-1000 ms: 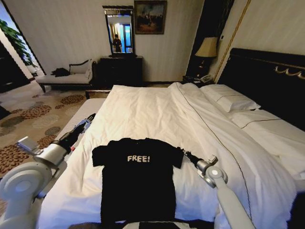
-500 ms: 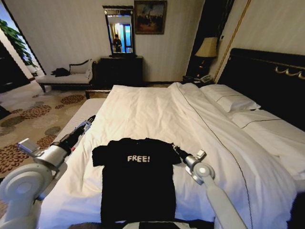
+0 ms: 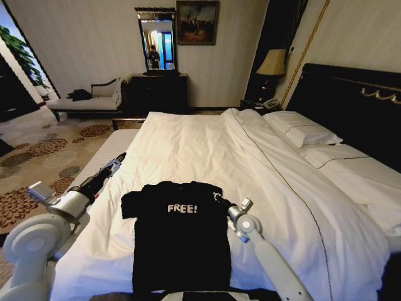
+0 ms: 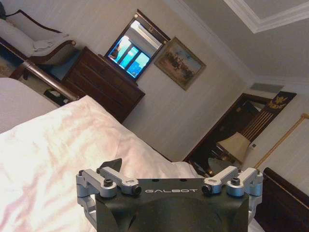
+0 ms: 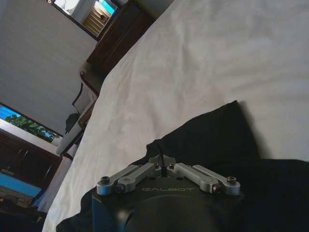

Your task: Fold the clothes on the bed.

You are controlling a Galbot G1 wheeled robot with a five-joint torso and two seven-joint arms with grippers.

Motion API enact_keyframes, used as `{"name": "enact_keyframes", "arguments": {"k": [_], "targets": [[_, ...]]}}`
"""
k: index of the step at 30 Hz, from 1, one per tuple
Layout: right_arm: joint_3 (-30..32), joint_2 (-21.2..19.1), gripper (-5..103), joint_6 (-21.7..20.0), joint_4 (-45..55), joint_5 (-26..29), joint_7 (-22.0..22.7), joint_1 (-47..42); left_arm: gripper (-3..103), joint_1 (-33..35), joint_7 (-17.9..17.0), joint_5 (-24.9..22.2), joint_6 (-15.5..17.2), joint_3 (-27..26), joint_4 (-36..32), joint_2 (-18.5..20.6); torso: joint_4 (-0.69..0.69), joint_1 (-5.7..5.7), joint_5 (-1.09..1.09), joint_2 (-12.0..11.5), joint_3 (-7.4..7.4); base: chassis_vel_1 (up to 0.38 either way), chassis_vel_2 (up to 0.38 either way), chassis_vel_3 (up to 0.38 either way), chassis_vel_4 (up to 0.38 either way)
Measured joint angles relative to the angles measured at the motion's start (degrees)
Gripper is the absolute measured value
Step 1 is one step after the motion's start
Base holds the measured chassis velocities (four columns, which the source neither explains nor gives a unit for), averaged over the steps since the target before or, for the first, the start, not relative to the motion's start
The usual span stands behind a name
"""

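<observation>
The clothes are one black T-shirt [image 3: 178, 244] with white "FREE!" lettering, lying flat near the foot of the bed [image 3: 188, 144] on its white duvet. My right gripper [image 3: 217, 198] sits at the shirt's right sleeve, which is drawn in over the chest. In the right wrist view the right gripper [image 5: 164, 168] is shut on the black fabric [image 5: 212, 140]. My left gripper [image 3: 118, 159] hovers over the bed's left edge, apart from the shirt's left sleeve. The left wrist view shows the left gripper [image 4: 166, 169] open with nothing between its fingers.
White pillows [image 3: 301, 132] and a dark headboard [image 3: 338, 94] are at the right. A patterned carpet [image 3: 44, 150] runs along the bed's left side. Against the far wall stand a pale chaise [image 3: 88, 100], a dark dresser [image 3: 160, 91] and a lamp [image 3: 272, 63].
My right gripper has moved left toward the shirt's middle, pulling the right sleeve inward with it. The left arm has only shifted slightly.
</observation>
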Motion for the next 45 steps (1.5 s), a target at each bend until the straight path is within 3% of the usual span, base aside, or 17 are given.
{"name": "enact_keyframes", "arguments": {"k": [2, 8, 10, 11, 15, 19, 22, 24, 26, 27, 30, 45], "targets": [[-0.64, 0.34, -1, 0.52, -0.93, -0.75, -0.91, 0.37, 100, 0.30, 0.02, 0.07, 0.00, -0.19, 0.00, -0.02, 0.00, 0.00, 0.00, 0.00, 0.00, 0.000, 0.000, 0.000, 0.000], [-1.76, 0.39, 15, 1.42, -1.24, -1.38, -3.02, 0.51, 100, 0.79, 0.04, 0.13, -0.01, -0.70, -0.02, -0.03, 0.00, 0.00, -0.01, 0.00, 0.00, 0.000, 0.000, 0.000, 0.000], [-2.58, 0.19, 25, 2.37, 0.07, -1.12, -5.68, 0.13, 100, 0.96, 0.04, 0.36, 0.00, -0.71, -0.09, -0.17, -0.01, 0.00, 0.00, 0.00, 0.00, 0.000, 0.000, 0.000, 0.000], [-2.58, 0.19, 25, 2.37, 0.07, -1.12, -5.68, 0.13, 100, 0.96, 0.04, 0.36, 0.00, -0.71, -0.09, -0.17, -0.01, 0.00, 0.00, 0.00, 0.00, 0.000, 0.000, 0.000, 0.000], [-3.57, -0.92, 47, 5.02, 3.07, -1.74, -12.57, -1.13, 100, 1.29, 0.04, 1.10, 0.00, -0.50, -0.19, -0.50, 0.00, -0.01, 0.00, 0.00, 0.00, 0.000, 0.000, 0.000, 0.000], [-1.87, -1.76, 58, 7.10, 4.92, -1.00, -14.85, -2.25, 100, 1.46, 0.06, 1.49, 0.01, -0.43, -0.32, -0.69, 0.00, 0.00, 0.00, 0.00, -0.01, 0.000, 0.000, 0.000, 0.000], [0.42, -2.83, 69, 7.24, 6.23, 0.87, -13.09, -3.32, 100, 1.52, 0.07, 1.62, 0.02, -0.40, -0.33, -0.74, -0.01, 0.00, 0.01, 0.00, 0.00, 0.000, 0.000, 0.000, 0.000], [3.76, -4.61, 80, 5.12, 6.03, 3.64, -6.94, -4.56, 100, 1.48, 0.08, 1.82, 0.03, -0.19, -0.33, -0.80, -0.02, 0.00, 0.00, 0.00, 0.00, 0.000, 0.000, 0.000, 0.000], [4.30, -4.91, 80, 4.74, 5.56, 3.93, -5.87, -4.70, 100, 1.42, 0.09, 1.90, 0.04, -0.08, -0.33, -0.82, -0.01, 0.00, 0.01, 0.00, 0.00, 0.000, 0.000, 0.000, 0.000], [6.16, -5.59, 90, 3.53, 3.47, 4.90, -2.71, -5.00, 100, 1.23, 0.10, 2.26, 0.04, 0.37, -0.30, -0.93, -0.02, 0.00, 0.00, 0.00, 0.00, 0.000, 0.000, 0.000, 0.000], [8.29, -5.74, 99, 2.23, 1.97, 6.45, -0.22, -5.55, 100, 1.03, 0.10, 2.74, 0.09, 0.94, -0.18, -0.97, -0.01, 0.00, 0.01, 0.00, 0.00, 0.000, 0.000, 0.000, 0.000], [7.79, -3.31, 100, 0.50, 6.71, 6.90, 0.01, -10.39, 100, 1.18, 0.10, 2.80, 0.12, 0.25, 0.08, -0.76, 0.00, 0.00, 0.00, 0.00, 0.00, 0.000, 0.000, 0.000, 0.000]]}}
